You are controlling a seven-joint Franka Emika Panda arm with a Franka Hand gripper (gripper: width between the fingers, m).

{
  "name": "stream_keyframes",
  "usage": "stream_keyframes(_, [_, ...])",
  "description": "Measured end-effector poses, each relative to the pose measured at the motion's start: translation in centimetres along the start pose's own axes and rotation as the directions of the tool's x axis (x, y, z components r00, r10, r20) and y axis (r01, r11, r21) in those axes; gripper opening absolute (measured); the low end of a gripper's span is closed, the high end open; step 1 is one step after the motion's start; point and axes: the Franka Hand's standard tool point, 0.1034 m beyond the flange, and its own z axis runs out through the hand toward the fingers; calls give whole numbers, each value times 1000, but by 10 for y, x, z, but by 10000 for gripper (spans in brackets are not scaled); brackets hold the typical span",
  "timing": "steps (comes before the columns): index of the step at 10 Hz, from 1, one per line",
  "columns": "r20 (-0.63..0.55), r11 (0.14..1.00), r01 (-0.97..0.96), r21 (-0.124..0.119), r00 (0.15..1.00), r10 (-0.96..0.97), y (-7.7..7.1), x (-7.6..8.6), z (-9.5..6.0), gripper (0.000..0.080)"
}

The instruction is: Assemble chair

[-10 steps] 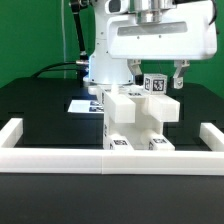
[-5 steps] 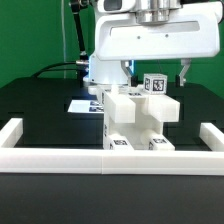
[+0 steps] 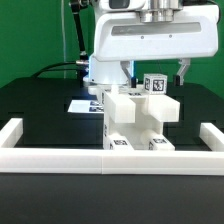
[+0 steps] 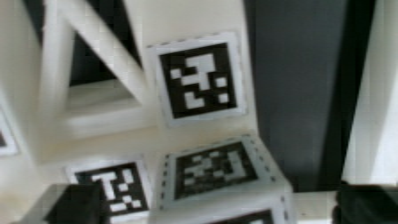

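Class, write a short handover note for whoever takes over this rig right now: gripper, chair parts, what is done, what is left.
Gripper: open, fingers either side of the tagged white plastic cube, not touching it.
Chair: matte white blocky plastic assembly stands against the long white border frame.
Done: several pieces look joined.
Left: probably closing on the cube and seating it; other parts cannot be told.

A black desk (image 3: pixel 40 110) spans the middle. A low white border frame (image 3: pixel 60 160) crosses the lower part. The marker board (image 3: pixel 80 104) lies left of centre, and a green backdrop (image 3: pixel 30 35) fills the upper left.
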Motion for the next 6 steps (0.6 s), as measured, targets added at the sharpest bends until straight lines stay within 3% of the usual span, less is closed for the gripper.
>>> stream_keyframes(1, [1,1000,3,-1,1000,-3,0,0,0,523])
stream_keyframes(3, [2,1000,3,-1,1000,-3,1,0,1,266])
stream_keyframes(6, [2,1000,-26,-2,1000,26,1,-1,1,269])
